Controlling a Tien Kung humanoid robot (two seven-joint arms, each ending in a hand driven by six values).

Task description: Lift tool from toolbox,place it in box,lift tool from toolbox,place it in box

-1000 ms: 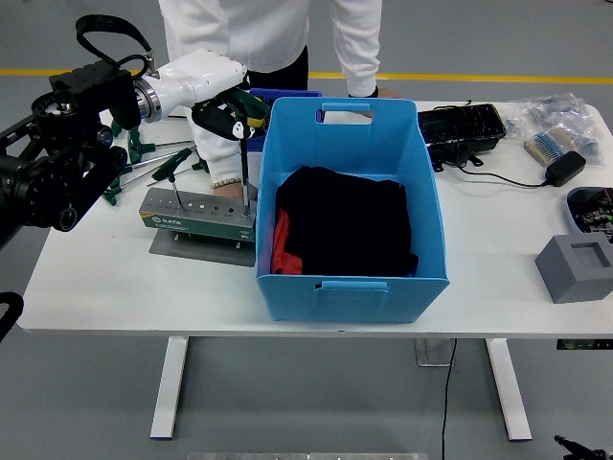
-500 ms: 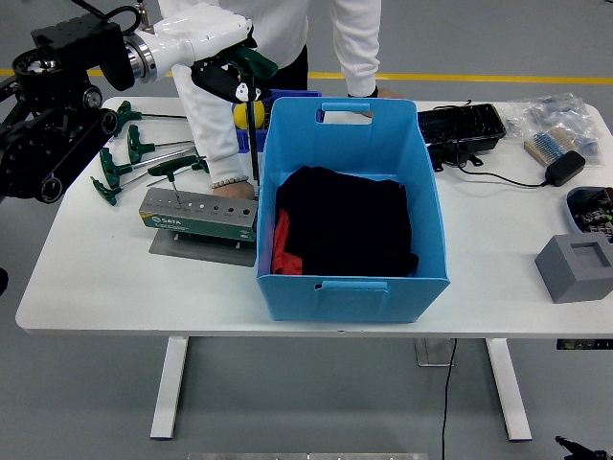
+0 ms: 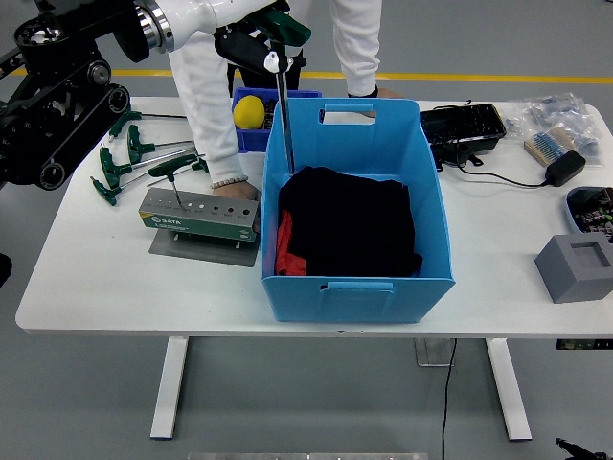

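My left hand (image 3: pixel 261 40) is up at the top of the picture, shut on the green T-handle of a long hex key tool (image 3: pixel 283 115). The tool's shaft hangs straight down, and its tip sits just inside the left wall of the blue box (image 3: pixel 356 286). Inside the box lie a black cloth (image 3: pixel 350 218) and something red. The green and grey toolbox holder (image 3: pixel 196 217) stands left of the box with one T-handle tool (image 3: pixel 173 171) upright in it. A person's hand (image 3: pixel 236 190) presses on the holder's right end.
Several green T-handle tools (image 3: pixel 123 158) lie on the table left of the holder. A small blue bin with a yellow ball (image 3: pixel 250 112) stands behind the box. At the right are a black tray (image 3: pixel 462 126), a charger (image 3: pixel 565 168) and a grey block (image 3: pixel 575 268). The person's other hand (image 3: pixel 366 92) rests at the box's far rim.
My left hand pulled the tool up out of the holder and carried it right and higher, so its shaft now hangs over the box's left side.
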